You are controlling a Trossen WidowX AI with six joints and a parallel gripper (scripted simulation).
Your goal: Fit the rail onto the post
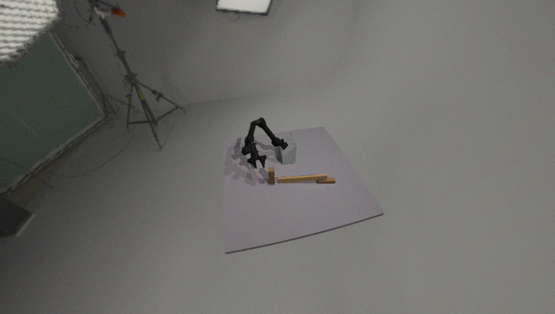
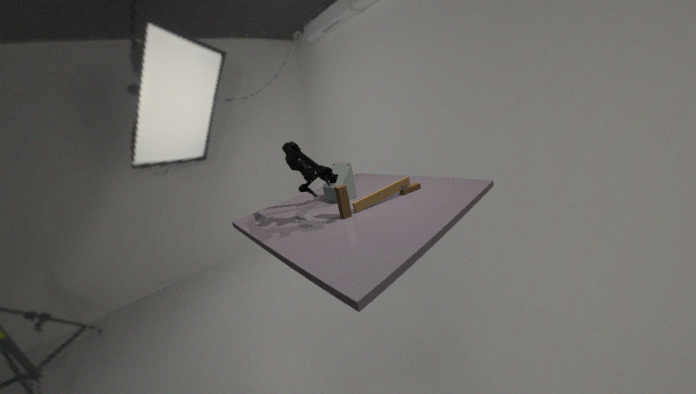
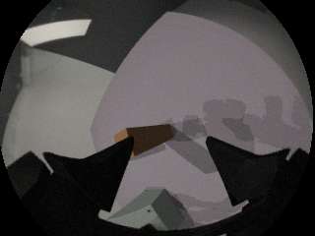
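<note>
Top view high and far, exterior low and side-on, both showing the tabletop (image 1: 296, 218), wrist view close behind the jaws

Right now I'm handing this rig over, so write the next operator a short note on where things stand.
Gripper: open, holding nothing, hanging low above the table beside the post, not touching the rail.
Rail: near end down on the table just short of the post, far end at the footboard block.
Done: approach only.
Left: grasp the rail, lift its near end, push it onto the pegs until it meets the post and sits level, then release.
</note>
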